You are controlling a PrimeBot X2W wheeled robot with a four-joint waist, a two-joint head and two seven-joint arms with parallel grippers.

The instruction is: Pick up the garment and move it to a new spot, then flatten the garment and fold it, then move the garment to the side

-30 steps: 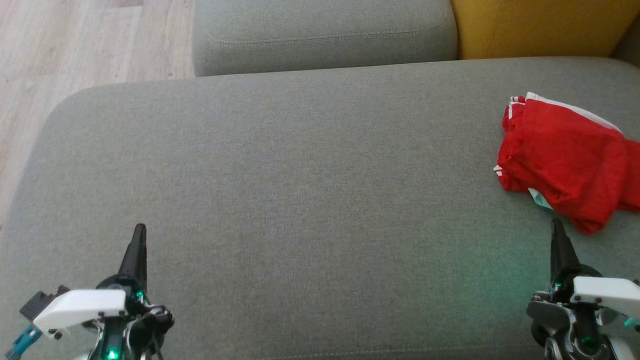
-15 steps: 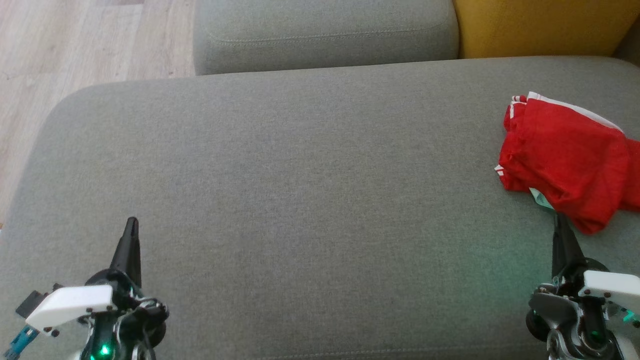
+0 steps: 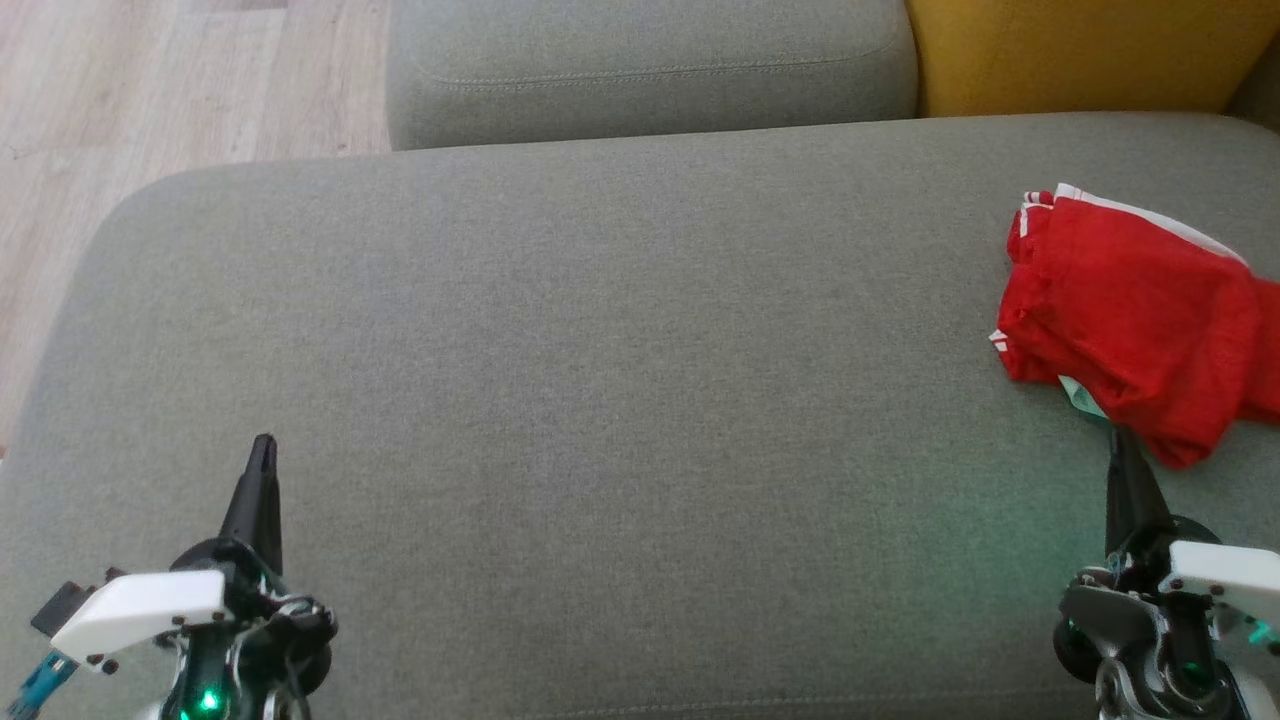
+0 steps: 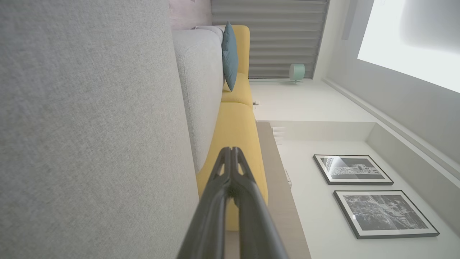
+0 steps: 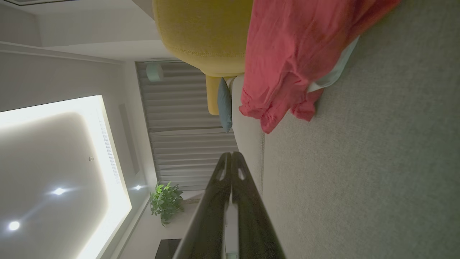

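Both low: left hand, right hand

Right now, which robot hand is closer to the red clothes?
Right. The right hand points at the red clothes from just beside them; the left hand is far off across the grey cushion.

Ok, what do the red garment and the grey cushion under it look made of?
The red garment looks like thin, soft cloth, perhaps cotton jersey, matte: it crumples into folds and shows stitched hems. The grey cushion looks like woven upholstery fabric, matte, with a fine flecked weave.
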